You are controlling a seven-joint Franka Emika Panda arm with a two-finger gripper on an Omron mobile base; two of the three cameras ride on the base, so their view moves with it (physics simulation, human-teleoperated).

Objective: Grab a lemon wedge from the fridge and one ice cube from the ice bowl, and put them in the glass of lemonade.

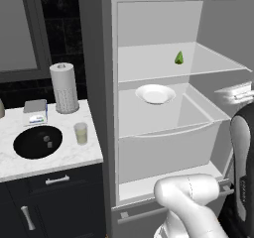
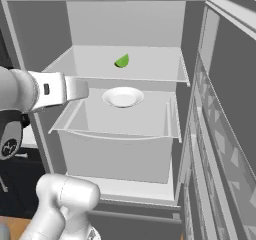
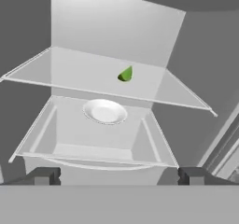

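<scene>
The fridge point(image 1: 93, 58) stands open. On its upper pale shelf lies the lemon wedge point(image 1: 179, 58) point(image 2: 122, 61) point(image 3: 125, 73), small, green and pointed. My gripper point(image 3: 119, 176) point(image 1: 234, 92) point(image 2: 80, 89) hovers in front of the fridge at about shelf height, open, its finger tips wide apart with nothing between them. It is well short of the wedge. On the marble counter to the left sits the black ice bowl point(image 1: 30, 145) with a couple of cubes in it. Just right of the bowl stands the glass of lemonade point(image 1: 81, 133).
A white plate point(image 1: 155, 93) point(image 2: 123, 97) point(image 3: 105, 111) lies on the lower shelf, above the pale drawer point(image 1: 168, 148). The open fridge door point(image 2: 225, 114) stands to the right. A paper-towel roll point(image 1: 64, 88) and a small box point(image 1: 35, 112) stand behind the bowl.
</scene>
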